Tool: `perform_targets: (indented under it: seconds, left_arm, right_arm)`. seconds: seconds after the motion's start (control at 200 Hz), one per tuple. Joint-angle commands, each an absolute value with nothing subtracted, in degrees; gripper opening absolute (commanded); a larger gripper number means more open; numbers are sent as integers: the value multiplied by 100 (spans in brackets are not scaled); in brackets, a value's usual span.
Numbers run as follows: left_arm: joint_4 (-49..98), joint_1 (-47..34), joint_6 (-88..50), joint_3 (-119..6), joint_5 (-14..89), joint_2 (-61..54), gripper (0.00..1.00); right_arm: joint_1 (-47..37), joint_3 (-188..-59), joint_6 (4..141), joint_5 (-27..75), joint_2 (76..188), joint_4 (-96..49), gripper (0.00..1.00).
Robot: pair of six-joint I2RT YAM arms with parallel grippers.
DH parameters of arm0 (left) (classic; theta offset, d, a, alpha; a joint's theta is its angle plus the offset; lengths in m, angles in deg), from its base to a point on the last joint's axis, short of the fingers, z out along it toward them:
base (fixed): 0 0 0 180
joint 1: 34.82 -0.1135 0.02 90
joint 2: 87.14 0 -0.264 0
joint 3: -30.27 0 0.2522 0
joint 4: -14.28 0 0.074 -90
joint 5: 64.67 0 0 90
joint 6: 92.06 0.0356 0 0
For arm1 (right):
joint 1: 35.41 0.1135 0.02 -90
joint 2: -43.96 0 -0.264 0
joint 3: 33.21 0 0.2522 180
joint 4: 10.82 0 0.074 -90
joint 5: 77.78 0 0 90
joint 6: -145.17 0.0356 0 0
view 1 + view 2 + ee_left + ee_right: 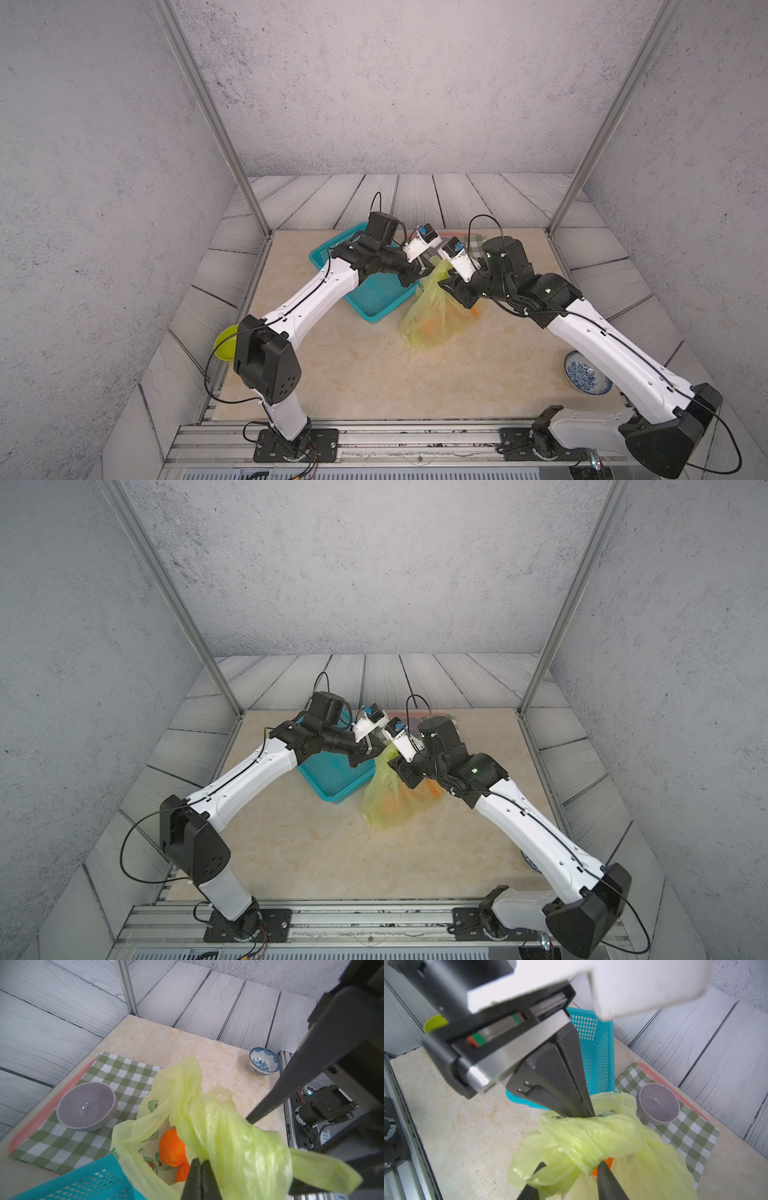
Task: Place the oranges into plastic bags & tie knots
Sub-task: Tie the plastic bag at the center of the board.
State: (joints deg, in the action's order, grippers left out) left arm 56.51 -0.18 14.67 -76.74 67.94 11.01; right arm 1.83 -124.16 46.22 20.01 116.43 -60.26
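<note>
**Cinching the handles: pull apart, not up**

The plastic bag (432,307) sits on the table (374,382), just beside the right corner of the teal basket (374,293). The oranges (172,1148) are inside it. I see two through the mouth and cannot tell whether a third lies beneath. Above the fruit, the handles are crossed into a loose knot (591,1138).

The left gripper (200,1164) is pinched fully closed on one twisted handle. The right gripper (571,1164) has its jaws part-way apart, straddling the other strand with both tips against the plastic. I don't read that as a firm clamp.

I judge the step in hand to be tightening. To do it well, I want the right jaws to bite on the bunched strand close to the crossing, not on the floppy free end. Then I draw the two grippers apart sideways, level and low over the bag. Pulling upward would hoist the fruit and could tear the thin film. A slack grip would let the strand slide out and undo the twist.

The left arm (307,299) and the right arm (602,345) reach in from the near rail. Their elbows are bent outward and their wrists are pitched down, meeting over the bag's mouth. The left arm passes above the basket. The wrists are close together, so I would separate them slowly.
</note>
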Motion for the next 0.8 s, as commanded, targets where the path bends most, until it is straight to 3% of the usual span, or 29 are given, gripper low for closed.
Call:
perform_targets:
  seconds: [0.0, 0.42, 0.796]
  left_arm:
    - [5677, 25, 1577, -7605, 6743, 901, 0]
    - [5759, 30, 1742, -7577, 6681, 873, 0]
    - [5806, -87, 1978, -7526, 6615, 779, 0]
  right_arm:
    - [196, -12427, 4493, 1741, 11492, -6149, 34]
    - [52, -12232, 4300, 1565, 11305, -6165, 2]
    - [-705, -11640, 3589, 2640, 10762, -6614, 0]
